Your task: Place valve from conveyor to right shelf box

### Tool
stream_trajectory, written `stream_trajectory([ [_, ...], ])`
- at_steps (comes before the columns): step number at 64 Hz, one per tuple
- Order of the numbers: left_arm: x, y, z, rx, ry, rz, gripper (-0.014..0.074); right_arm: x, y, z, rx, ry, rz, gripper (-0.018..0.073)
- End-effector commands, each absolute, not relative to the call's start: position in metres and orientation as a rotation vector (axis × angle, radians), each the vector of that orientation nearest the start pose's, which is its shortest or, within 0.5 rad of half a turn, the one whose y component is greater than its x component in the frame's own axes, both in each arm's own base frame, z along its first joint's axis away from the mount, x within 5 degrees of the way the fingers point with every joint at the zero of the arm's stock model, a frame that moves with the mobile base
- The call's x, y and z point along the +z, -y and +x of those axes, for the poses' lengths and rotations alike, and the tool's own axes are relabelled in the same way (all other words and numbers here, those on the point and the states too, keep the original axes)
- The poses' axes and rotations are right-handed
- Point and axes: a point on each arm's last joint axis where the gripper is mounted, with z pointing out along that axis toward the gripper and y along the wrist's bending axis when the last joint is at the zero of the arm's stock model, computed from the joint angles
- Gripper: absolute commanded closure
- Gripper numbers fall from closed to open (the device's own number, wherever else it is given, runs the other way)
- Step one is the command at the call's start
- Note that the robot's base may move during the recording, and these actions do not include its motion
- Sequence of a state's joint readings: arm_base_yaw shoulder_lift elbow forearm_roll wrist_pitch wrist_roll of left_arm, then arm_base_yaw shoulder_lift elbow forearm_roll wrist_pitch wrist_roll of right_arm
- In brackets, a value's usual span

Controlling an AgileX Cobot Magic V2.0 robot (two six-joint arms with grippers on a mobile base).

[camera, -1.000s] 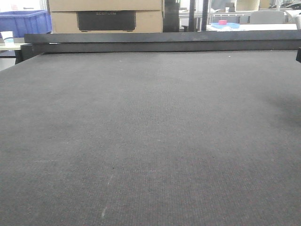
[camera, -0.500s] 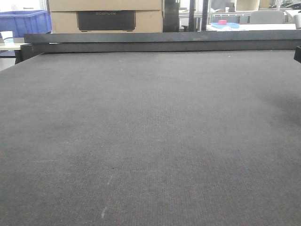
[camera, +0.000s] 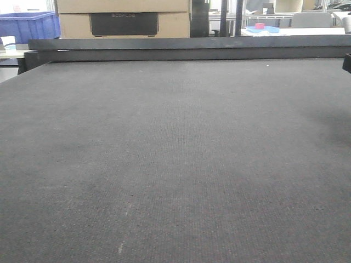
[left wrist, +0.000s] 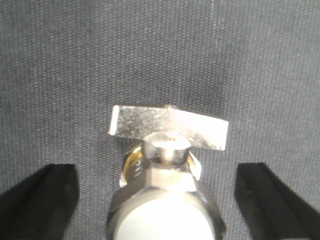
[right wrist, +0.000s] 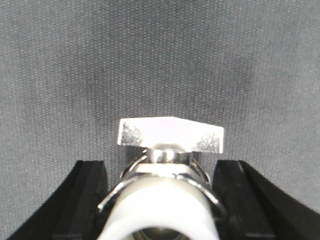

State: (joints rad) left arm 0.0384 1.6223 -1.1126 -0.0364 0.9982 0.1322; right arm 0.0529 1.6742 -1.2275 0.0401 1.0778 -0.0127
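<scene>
Pick-up stage: on the conveyor (camera: pixel 175 164) surface, your left tool (left wrist: pixel 157 172) stands wide apart around a valve (left wrist: pixel 162 210). Your right tool (right wrist: pixel 161 167) flanks a second valve (right wrist: pixel 170 132) closely, grip impossible to confirm. Next: clamp, lift straight off the conveyor. Beyond the conveyor's black rail (camera: pixel 186 48): cardboard box (camera: pixel 71 24), blue crate (camera: pixel 27 26).

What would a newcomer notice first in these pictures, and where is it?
A shiny metal valve with a flat handle fills the left wrist view, lying on the conveyor between the wide-open fingers of the left gripper. The right wrist view shows a similar valve closely flanked by the right gripper; whether it is clamped is unclear. The front view shows mostly the dark conveyor, with a blue crate beyond its far-left corner.
</scene>
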Motion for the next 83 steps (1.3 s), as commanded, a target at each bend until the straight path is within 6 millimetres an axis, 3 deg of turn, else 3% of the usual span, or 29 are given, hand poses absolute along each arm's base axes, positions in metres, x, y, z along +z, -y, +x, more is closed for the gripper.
stream_trajectory([
  [1,0.232,-0.008,0.306,-0.03,-2.969,0.124,0.0245,0.244,-0.022,0.324,0.094,-2.99,-0.058,0.0721],
  [15,0.233,-0.008,0.307,-0.028,-2.961,0.124,0.0708,0.244,-0.022,0.324,0.094,-2.99,-0.058,0.0721],
  [31,0.259,-0.007,0.296,-0.021,-2.873,0.142,0.0707,0.252,-0.022,0.32,0.094,-2.966,-0.058,0.0721],
  [63,0.368,-0.001,0.236,-0.04,-2.328,0.088,0.0707,0.335,-0.019,0.283,0.096,-2.544,-0.052,0.0721],
  [83,0.372,0.002,0.188,-0.058,-2.102,0.047,0.0707,0.338,-0.016,0.242,0.093,-2.379,-0.042,0.0721],
])
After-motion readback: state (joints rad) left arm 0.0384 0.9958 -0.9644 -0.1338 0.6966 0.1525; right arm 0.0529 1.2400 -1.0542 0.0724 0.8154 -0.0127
